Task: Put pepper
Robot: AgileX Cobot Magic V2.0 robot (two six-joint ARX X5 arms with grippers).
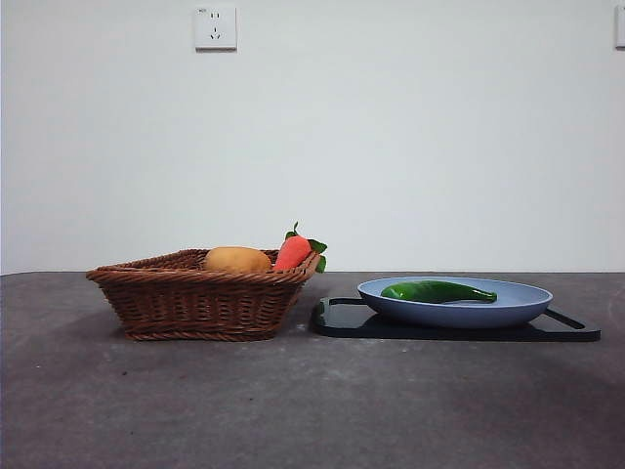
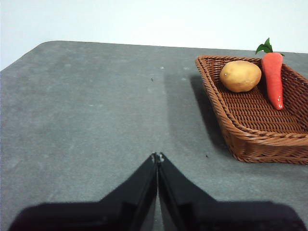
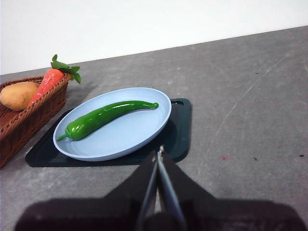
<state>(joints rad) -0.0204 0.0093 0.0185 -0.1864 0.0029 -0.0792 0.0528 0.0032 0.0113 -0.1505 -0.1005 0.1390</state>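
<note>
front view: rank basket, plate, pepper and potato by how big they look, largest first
1. basket, widest and tallest
2. plate, nearly as wide but much flatter
3. pepper, long and slim
4. potato, shorter than the pepper; partly hidden by the basket rim, so this is unsure

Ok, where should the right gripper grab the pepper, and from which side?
Probably at mid-body, from above, jaws across its width. The pepper lies flat and alone in the plate, long and slim, tapering at one end, so the middle is slimmer than the thick end. The right gripper is shut well away from the plate and must open first.
</note>
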